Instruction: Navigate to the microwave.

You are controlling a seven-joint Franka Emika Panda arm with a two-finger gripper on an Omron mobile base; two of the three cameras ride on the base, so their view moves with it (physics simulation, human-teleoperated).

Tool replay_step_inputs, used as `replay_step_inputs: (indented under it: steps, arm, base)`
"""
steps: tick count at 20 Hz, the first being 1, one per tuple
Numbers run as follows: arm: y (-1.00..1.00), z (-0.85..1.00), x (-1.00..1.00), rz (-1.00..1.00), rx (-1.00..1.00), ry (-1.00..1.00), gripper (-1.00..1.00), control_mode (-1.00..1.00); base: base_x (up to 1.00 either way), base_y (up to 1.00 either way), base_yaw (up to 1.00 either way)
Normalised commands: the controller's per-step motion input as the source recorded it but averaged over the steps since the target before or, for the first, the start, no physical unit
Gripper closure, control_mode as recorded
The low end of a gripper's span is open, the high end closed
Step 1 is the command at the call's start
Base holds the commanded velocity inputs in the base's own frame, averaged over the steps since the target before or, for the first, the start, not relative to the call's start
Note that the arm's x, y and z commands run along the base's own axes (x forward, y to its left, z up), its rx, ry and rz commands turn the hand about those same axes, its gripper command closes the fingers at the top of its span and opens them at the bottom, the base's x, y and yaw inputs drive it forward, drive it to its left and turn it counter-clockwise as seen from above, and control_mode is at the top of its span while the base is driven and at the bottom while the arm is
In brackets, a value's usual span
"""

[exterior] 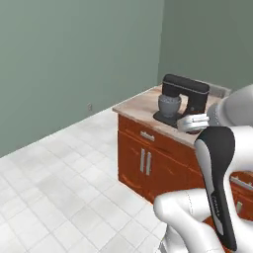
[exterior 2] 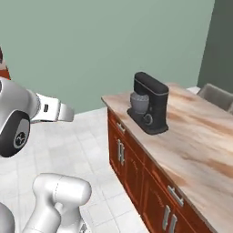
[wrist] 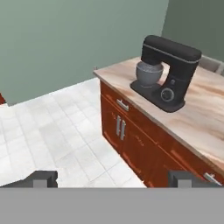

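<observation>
The microwave is out of view. My gripper (wrist: 114,179) is open, its two dark fingertips (wrist: 42,178) set wide apart with nothing between them. It hangs in the air over the white tiled floor, pointing toward the corner of a kitchen island. My white hand (exterior: 192,122) sits in front of the island's counter in the left base view.
A black stand mixer (wrist: 168,72) (exterior: 180,99) (exterior 2: 148,103) with a grey bowl stands on the island's wood-tone counter (exterior 2: 195,136). Red-brown cabinets (wrist: 127,131) sit below it. A grey chair back (exterior 2: 216,95) shows behind the island. Open tiled floor (exterior: 64,183) stretches left to the green wall.
</observation>
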Motion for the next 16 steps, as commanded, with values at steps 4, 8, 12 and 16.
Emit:
replay_step_inputs:
  steps: [4, 8, 12, 16]
  arm:
    - [0.0, 0.0, 0.0, 0.0, 0.0, 0.0, -1.0, 1.0]
    - [0.0, 0.0, 0.0, 0.0, 0.0, 0.0, -1.0, 1.0]
    - [0.0, 0.0, 0.0, 0.0, 0.0, 0.0, -1.0, 1.0]
    - [0.0, 0.0, 0.0, 0.0, 0.0, 0.0, -1.0, 1.0]
  base:
    - [0.0, 0.0, 0.88]
    - [0.0, 0.01, 0.86]
    - [0.56, 0.06, 0.72]
    - [1.0, -0.09, 0.43]
